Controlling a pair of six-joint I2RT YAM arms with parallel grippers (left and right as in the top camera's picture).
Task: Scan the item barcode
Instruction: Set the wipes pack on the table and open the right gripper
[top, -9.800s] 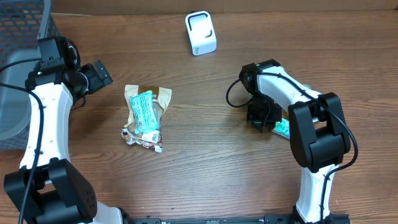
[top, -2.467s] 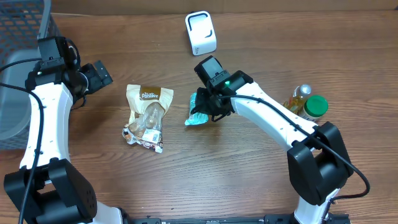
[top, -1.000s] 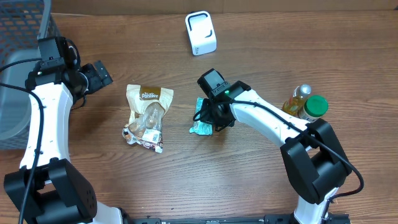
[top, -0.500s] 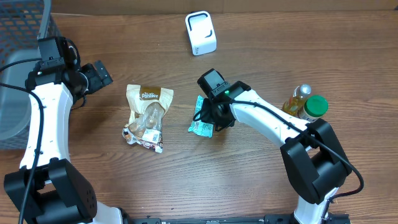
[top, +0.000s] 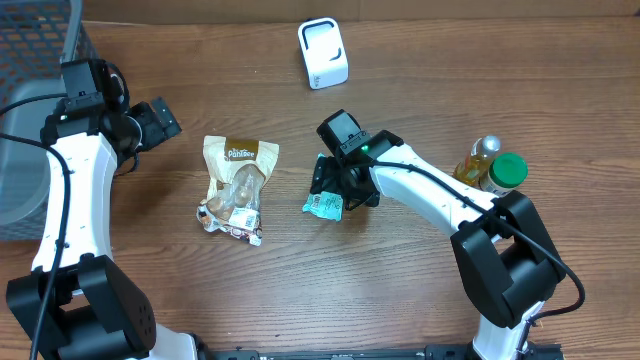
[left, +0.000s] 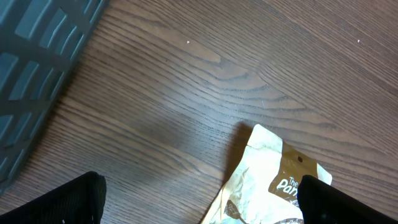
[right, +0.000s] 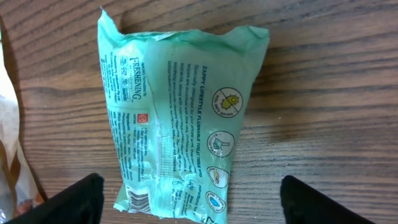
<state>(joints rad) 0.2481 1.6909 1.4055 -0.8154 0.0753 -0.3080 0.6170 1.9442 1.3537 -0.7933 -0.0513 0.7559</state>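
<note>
the right gripper (top: 336, 187) hovers low over a green packet (right: 180, 112), its fingers (right: 65, 202) spread wide. the packet lies flat on the wooden table (top: 400, 300) between them, unpinched. its barcode (right: 138, 202) faces up at the packet's corner, just beside one fingertip. the white scanner (top: 323, 52) stands well apart, beyond the fingers. the left gripper (top: 157, 121) waits off to the side, its own fingers (left: 56, 202) also parted and holding nothing.

the risk, judging from here, is the soft wrapper. a squeeze near that corner could crumple or cover the code, leaving the scanner nothing to read. a shallow pinch could let the slick film slip out. a brown snack bag (top: 238, 185) lies near the outer finger and could be snagged.
</note>
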